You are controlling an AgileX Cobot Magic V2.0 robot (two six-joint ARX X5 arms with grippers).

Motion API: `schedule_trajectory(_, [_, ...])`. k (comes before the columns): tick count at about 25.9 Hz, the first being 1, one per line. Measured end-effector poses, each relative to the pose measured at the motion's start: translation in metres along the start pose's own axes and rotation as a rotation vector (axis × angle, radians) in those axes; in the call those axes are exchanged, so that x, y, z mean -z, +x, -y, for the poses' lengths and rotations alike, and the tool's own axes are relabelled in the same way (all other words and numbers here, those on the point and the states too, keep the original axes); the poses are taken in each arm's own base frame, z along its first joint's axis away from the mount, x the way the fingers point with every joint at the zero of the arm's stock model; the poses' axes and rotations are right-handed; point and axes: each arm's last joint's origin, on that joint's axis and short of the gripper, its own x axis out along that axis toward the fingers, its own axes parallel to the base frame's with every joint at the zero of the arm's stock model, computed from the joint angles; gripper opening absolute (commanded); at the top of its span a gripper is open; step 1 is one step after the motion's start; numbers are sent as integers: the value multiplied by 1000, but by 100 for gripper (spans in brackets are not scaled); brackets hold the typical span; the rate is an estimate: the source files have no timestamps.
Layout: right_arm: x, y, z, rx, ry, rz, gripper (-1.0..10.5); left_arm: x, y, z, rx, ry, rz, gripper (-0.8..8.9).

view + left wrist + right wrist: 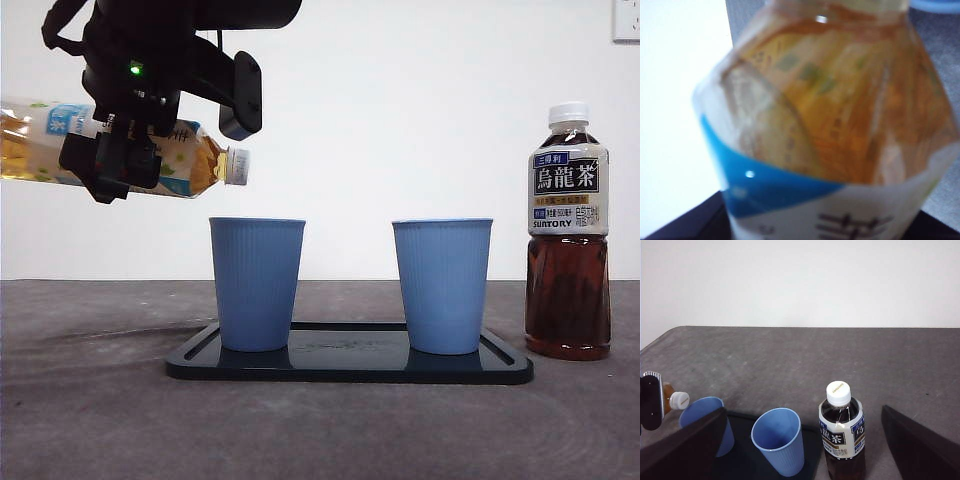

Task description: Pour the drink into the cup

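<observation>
My left gripper (112,160) is shut on a bottle of yellow tea (200,160), which lies nearly level in the air with its white cap (237,166) on. The cap end hangs just above and left of the left blue cup (256,285). In the left wrist view the bottle (830,125) fills the picture, with a blue cup rim (936,5) beyond it. A second blue cup (441,285) stands to the right on the same black tray (350,366). My right gripper (803,409) is open, high above the cups (779,440) and holding nothing.
A full bottle of dark oolong tea (568,240) with a white cap stands upright on the grey table, just right of the tray. The right wrist view shows it (841,435) beside the nearer cup. A white wall stands behind.
</observation>
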Motion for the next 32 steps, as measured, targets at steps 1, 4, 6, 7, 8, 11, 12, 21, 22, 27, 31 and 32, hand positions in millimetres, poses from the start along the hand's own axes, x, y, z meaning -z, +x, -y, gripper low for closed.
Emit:
schedule_trajectory(1, [0, 0, 0, 0, 0, 0, 493, 0, 0, 0, 0, -1, 0, 247])
schedule_trajectory(4, [1, 0, 0, 1, 1, -5, 493, 0, 0, 0, 0, -20, 0, 247])
schedule_trajectory(6, [1, 0, 0, 2, 1, -11, 493, 0, 0, 0, 0, -47, 0, 247])
schedule_trajectory(7, [1, 0, 0, 3, 2, -15, 493, 0, 0, 0, 0, -59, 0, 247])
schedule_trajectory(8, [2, 0, 0, 4, 2, -19, 493, 0, 0, 0, 0, -73, 0, 247])
schedule_trajectory(11, [3, 0, 0, 5, 3, -26, 493, 0, 0, 0, 0, -118, 1, 247])
schedule_trajectory(12, [3, 0, 1, 5, 3, -28, 493, 0, -1, 0, 0, -134, 2, 247])
schedule_trajectory(21, [4, 0, 1, 9, 5, -46, 493, 28, -23, -25, 45, -379, 103, 247])
schedule_trajectory(22, [5, 0, 1, 9, 5, -47, 493, 32, -26, -27, 75, -410, 124, 247])
schedule_trajectory(27, [5, 0, 0, -25, 11, -53, 493, 53, -38, -38, 295, -633, 253, 247])
schedule_trajectory(31, [5, 0, -2, -87, 16, -66, 493, 71, -42, -50, 361, -802, 295, 247])
schedule_trajectory(32, [5, 0, -2, -101, 17, -68, 493, 76, -43, -53, 364, -839, 298, 247])
